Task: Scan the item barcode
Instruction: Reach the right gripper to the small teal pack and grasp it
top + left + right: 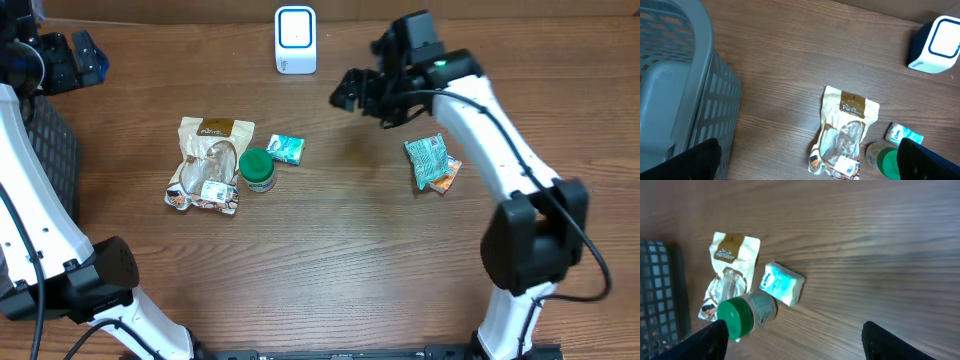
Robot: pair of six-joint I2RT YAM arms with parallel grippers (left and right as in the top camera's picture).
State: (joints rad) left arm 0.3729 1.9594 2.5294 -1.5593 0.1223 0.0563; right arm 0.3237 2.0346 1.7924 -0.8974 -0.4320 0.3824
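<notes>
- A brown wood-grain table (pixel 340 250) fills the overhead view, with a grey slatted basket (pixel 55 150) at its left edge.
- The white barcode scanner (pixel 295 40) stands upright at the top centre of the frame, apart from every item.
- Left of centre, three items cluster together. A tan snack pouch (pixel 208 165) lies flat, and a green-lidded jar (pixel 258 169) rests just beside its right edge. A small teal packet (pixel 286 149) lies close by the jar's upper right.
- Right of centre, a crinkled green packet (pixel 428 158) lies flat. An orange wrapper (pixel 450 175) peeks out at its lower right, apparently tucked beneath it.
- The right gripper (pixel 345 88) hangs above bare wood between the scanner and the green packet.
- In the right wrist view its fingers (pixel 710 340) sit at the two bottom corners, spread wide with nothing between them.
- The left gripper (pixel 80 55) is in the upper left corner of the overhead view, above the basket.
- Its fingers (pixel 695 160) are spread fully and hold nothing.
</notes>
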